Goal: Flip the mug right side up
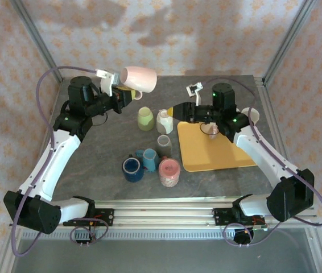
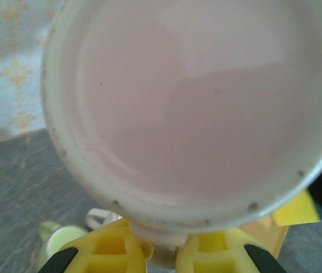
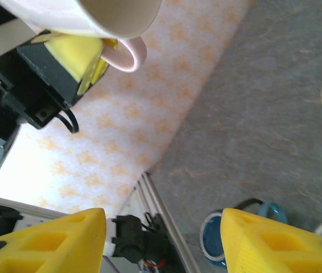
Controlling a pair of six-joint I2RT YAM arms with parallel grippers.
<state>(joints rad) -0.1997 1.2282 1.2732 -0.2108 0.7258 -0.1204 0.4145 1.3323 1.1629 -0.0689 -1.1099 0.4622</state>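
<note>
Desk [image 1: 93, 170]: grey slab with an arm at each side.

Left arm [image 1: 64, 142]: reaches to the far-left corner of the desk. The left jaws are closed tight on the pink mug [image 1: 139, 78], pinching it at the handle side.

Right arm [image 1: 252, 148]: reaches in from the right edge, over the far end of the yellow tray [image 1: 206, 153]. The right jaws are roughly half open with nothing between them. The tips point left, just beside the white cup [image 1: 164, 120].

Tray: flat on the right half of the desk. A small cup sits on its far part, mostly hidden under the right wrist, so I can't make out details.

Pink mug, the task item: off the desk, in the air above the far edge, left of centre. It lies on its side, not upright, with the base toward the left wrist. The left wrist cam looks straight at the mug's base. The right wrist cam sees the mug [image 3: 110, 11] from below, with the handle loop sticking out past the yellow fingers.

Loose cups, mid-desk:
- green cup [image 1: 145, 119], just left of the white one
- grey cup [image 1: 164, 143], nearer than those two
- dark blue mug [image 1: 132, 169], light blue mug [image 1: 149, 159] and pink patterned cup [image 1: 169, 172], bunched toward the near edge
- white mug [image 1: 252, 115], at the right edge by the right arm
</note>
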